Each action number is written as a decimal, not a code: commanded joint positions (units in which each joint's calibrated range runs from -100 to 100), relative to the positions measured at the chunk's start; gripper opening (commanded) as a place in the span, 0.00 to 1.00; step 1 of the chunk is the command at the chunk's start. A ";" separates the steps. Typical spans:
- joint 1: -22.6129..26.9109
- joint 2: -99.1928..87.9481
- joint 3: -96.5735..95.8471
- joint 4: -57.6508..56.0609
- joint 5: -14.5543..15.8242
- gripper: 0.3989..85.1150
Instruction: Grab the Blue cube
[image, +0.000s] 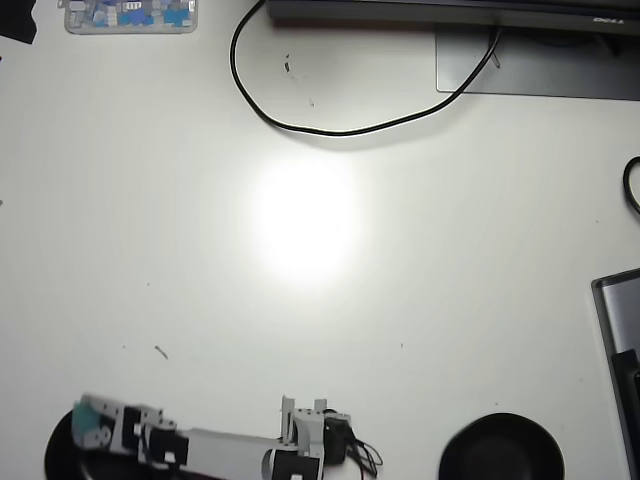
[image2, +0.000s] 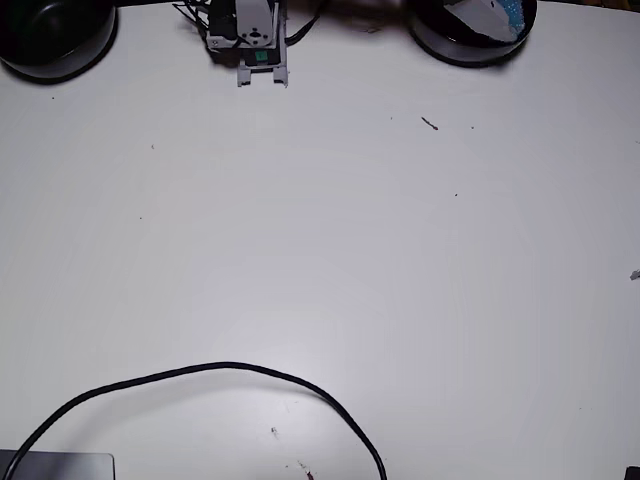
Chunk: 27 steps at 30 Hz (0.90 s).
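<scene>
Overhead view: arm lies low along the bottom edge, stretched toward the lower left corner from its base (image: 305, 445). The gripper (image: 88, 420) sits over the black bowl (image: 62, 452) in that corner, with the Blue cube (image: 93, 407) showing as a teal patch at its tip, clamped between the jaws. The jaws are closed on the cube, which is off the table and above the bowl's rim area. Fixed view: same bowl appears at top right (image2: 450, 40); the gripper tip is cut by the top edge, and the cube (image2: 512, 12) is a small blue patch just beside the pale finger (image2: 478, 14), over the bowl's interior. A second black bowl (image: 503, 450) stands well apart at the other side of the base. A black cable (image: 300, 125) loops across the far table.
</scene>
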 joint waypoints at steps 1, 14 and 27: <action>1.37 0.36 3.91 -0.10 -0.05 0.10; 6.11 2.04 3.08 -3.78 0.00 0.10; 6.59 2.55 3.27 -4.02 -0.05 0.59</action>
